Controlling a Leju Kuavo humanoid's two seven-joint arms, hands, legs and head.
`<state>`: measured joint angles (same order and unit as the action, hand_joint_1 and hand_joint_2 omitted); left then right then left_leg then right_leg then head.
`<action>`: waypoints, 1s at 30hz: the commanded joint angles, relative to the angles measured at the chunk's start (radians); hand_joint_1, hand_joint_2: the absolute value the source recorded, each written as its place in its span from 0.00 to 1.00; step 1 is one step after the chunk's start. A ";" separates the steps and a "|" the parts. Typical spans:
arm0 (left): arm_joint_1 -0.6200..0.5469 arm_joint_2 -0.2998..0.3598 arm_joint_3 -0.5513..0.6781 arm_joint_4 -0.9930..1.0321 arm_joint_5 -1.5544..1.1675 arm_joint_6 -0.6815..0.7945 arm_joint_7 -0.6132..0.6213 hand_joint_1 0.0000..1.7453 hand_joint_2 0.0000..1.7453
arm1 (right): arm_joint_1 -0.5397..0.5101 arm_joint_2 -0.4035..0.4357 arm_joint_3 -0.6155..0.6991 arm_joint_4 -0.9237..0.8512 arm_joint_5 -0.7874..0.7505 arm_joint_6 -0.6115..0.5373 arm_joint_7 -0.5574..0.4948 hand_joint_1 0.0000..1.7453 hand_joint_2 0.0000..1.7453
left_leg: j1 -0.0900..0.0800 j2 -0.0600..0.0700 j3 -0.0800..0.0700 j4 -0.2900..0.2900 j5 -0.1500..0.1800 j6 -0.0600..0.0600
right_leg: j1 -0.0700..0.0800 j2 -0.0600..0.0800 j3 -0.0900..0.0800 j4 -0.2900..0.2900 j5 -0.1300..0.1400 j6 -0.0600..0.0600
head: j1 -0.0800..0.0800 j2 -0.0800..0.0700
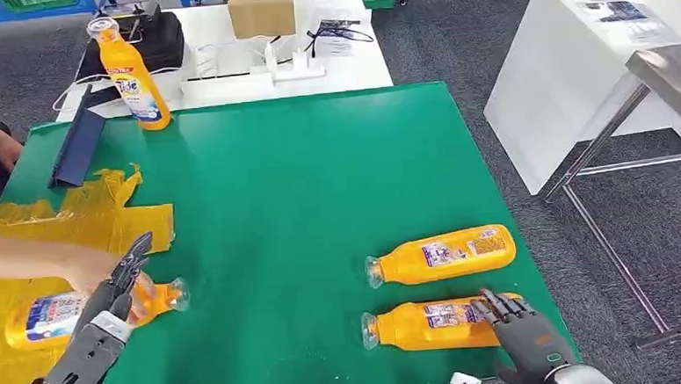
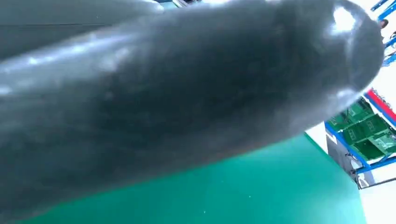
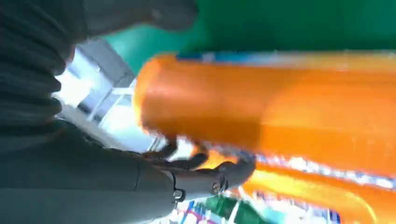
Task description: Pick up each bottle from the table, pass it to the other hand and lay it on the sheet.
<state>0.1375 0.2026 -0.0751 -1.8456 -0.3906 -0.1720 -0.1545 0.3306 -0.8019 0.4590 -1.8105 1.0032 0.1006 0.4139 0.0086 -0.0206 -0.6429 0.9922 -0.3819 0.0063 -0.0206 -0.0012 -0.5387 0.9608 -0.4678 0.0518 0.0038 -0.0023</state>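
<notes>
Right hand (image 1: 513, 322) closing around the near bottle (image 1: 432, 324) for pickup; left hand (image 1: 114, 296) empty over the yellow sheet (image 1: 74, 219), where another bottle already lies.

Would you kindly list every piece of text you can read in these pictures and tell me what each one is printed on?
"Tide": on the label of the upright orange plastic bottle at the far edge of the green table.
Labels on the two orange bottles lying near the right hand, the far one and the near one: too small to read.
Label on the bottle on the yellow sheet: blurred.
Papers on the white tables: unreadable.
</notes>
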 commanded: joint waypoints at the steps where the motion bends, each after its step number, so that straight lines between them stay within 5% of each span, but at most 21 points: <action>1: -0.014 -0.037 0.015 -0.017 0.027 -0.016 0.020 0.00 0.00 | -0.077 0.168 -0.059 0.066 0.028 0.097 -0.047 1.00 1.00 | 0.001 0.004 0.005 0.000 -0.002 0.000 | 0.002 0.002 0.005 -0.002 0.000 -0.003 | 0.000 0.000; 14: -0.012 -0.038 0.024 0.019 0.068 -0.038 -0.009 0.00 0.00 | -0.029 0.142 -0.006 0.188 0.035 0.057 -0.054 0.94 1.00 | 0.001 -0.002 0.006 -0.001 0.000 0.000 | 0.001 -0.003 0.006 -0.003 0.000 -0.002 | 0.000 0.000; 15: -0.027 -0.041 0.020 0.020 0.080 -0.043 -0.023 0.00 0.00 | -0.038 0.134 0.013 0.186 0.044 0.060 -0.060 0.00 1.00 | 0.002 -0.002 0.008 -0.001 -0.001 0.000 | 0.002 -0.003 0.009 -0.003 -0.001 -0.002 | 0.001 0.000; 17: -0.096 -0.045 -0.023 0.008 0.096 -0.060 0.033 0.00 0.00 | -0.064 0.098 0.091 0.182 0.019 0.135 -0.036 0.00 1.00 | 0.001 -0.002 0.008 -0.001 -0.001 0.000 | 0.002 -0.004 0.009 -0.003 -0.001 -0.003 | 0.000 0.000; 30: -0.084 -0.030 -0.022 0.047 0.103 -0.038 -0.008 0.00 0.00 | -0.064 0.049 0.170 0.245 -0.022 0.052 -0.028 0.00 1.00 | 0.003 0.002 0.018 -0.002 -0.001 0.000 | 0.002 -0.002 0.017 -0.005 -0.001 -0.004 | 0.001 0.000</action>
<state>0.0960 0.1835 -0.0755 -1.8521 -0.2922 -0.2068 -0.1579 0.2166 -0.7679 0.5265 -1.6903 0.9869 0.1415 0.3822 0.0100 -0.0145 -0.6254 0.9922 -0.3848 0.0062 -0.0202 0.0030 -0.5256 0.9586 -0.4694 0.0495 0.0046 -0.0023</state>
